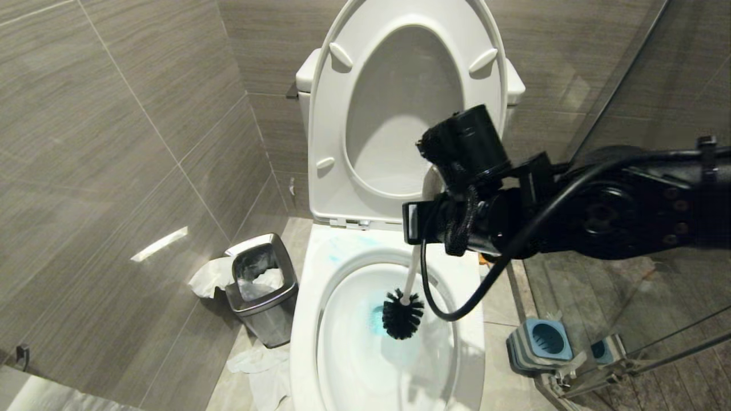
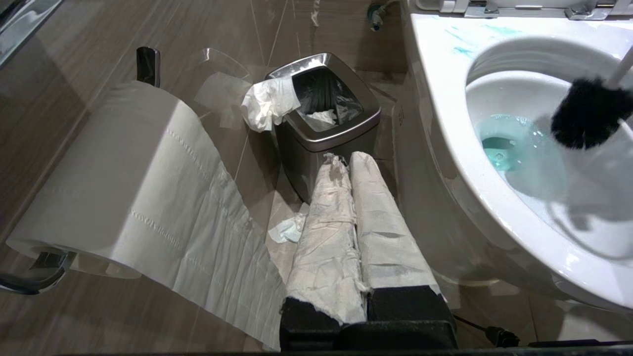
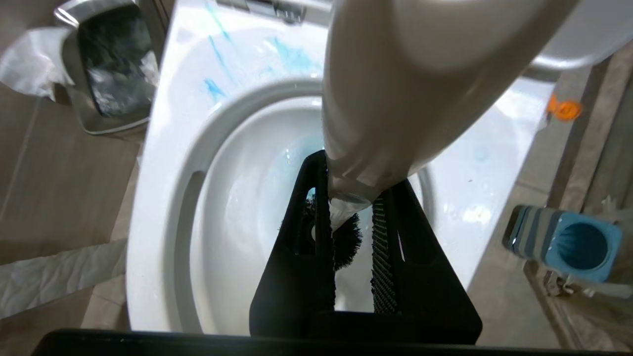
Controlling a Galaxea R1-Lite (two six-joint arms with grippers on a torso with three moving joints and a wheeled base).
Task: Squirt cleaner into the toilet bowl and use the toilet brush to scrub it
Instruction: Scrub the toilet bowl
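Toilet brush hangs inside the toilet bowl, its black head just above the blue-tinted water near the bowl's back wall. My right tool is clamped narrow on the white handle. My left tool sits pressed together beside the bowl's left edge, pointing at the steel bin.

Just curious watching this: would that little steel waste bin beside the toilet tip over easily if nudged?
Probably yes. The waste bin looks thin-walled, holding only crumpled paper, so likely light. It narrows toward its base, which suggests it could tip or slide on the smooth floor tiles.
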